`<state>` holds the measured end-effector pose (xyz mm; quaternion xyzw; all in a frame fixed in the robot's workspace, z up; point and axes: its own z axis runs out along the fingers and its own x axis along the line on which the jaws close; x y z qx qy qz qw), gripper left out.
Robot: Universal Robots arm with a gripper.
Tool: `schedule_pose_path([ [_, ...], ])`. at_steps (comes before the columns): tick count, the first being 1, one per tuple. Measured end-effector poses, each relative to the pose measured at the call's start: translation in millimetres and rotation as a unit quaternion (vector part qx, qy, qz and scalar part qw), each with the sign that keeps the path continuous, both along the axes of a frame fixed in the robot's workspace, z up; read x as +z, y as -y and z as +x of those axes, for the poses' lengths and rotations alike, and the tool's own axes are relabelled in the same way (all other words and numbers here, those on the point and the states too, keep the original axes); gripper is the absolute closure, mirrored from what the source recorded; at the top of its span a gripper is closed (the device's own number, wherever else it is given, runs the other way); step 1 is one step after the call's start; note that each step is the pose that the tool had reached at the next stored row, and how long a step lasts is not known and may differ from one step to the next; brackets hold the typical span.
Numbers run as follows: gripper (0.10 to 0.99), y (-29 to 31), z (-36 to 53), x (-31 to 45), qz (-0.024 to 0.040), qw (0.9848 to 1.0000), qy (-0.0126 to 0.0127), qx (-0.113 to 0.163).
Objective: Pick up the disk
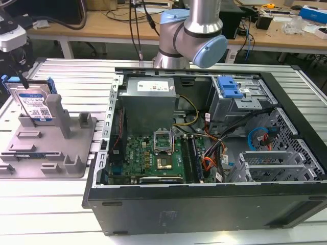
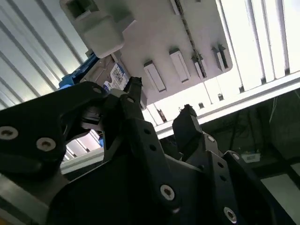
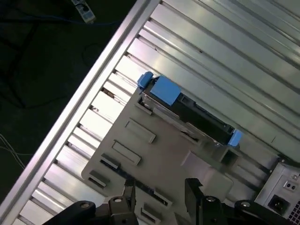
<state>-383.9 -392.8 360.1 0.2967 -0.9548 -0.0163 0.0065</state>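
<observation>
Exterior view had the disk (image 1: 37, 104) standing on edge in the grey fixture (image 1: 51, 148) on the slatted table (image 1: 76, 71). It sat toward the exterior view's left of the open computer case (image 1: 204, 153), with the hand (image 1: 18, 76) close over its upper corner; couldn't tell if they touched. Both wrist views showed the hand's fingers (image 3: 129, 193) spread apart with nothing between them, and the disk's blue side rails (image 3: 161, 89) sat against the fixture's far edge.

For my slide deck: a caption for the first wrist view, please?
Open gripper poised over the grey fixture, where the disk stands on edge, not yet grasped.
</observation>
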Motion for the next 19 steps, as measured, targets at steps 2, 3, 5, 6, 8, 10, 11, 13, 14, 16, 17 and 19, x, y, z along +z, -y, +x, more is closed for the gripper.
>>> schedule_pose_path([
  [2,0.545,0.0,0.3,-0.5,-0.0006,0.9995,0.0000,0.033],
  [3,0.545,-0.1,0.5,-0.5,-0.0007,0.9989,0.0000,0.046],
  [5,0.545,0.0,0.8,-0.6,-0.0007,0.9979,0.0000,0.065],
  [6,0.545,0.0,0.9,-0.6,-0.0007,0.9973,0.0000,0.073],
  [8,0.545,0.0,1.3,-0.7,-0.0006,0.9952,0.0001,0.098],
  [10,0.545,0.0,2.0,-0.7,-0.0007,0.9930,0.0001,0.118],
  [11,0.545,0.0,2.3,-0.7,-0.0007,0.9923,0.0000,0.124],
  [13,0.545,0.0,2.9,-0.7,-0.0007,0.9891,0.0001,0.147],
  [14,0.545,0.0,3.1,-0.7,-0.0006,0.9874,0.0001,0.158],
  [16,0.545,0.0,3.4,-0.7,-0.0007,0.9835,0.0001,0.181],
  [17,0.545,0.0,3.5,-0.8,-0.0007,0.9819,0.0001,0.189],
  [19,0.545,0.0,3.7,-0.8,-0.0006,0.9762,0.0001,0.217],
])
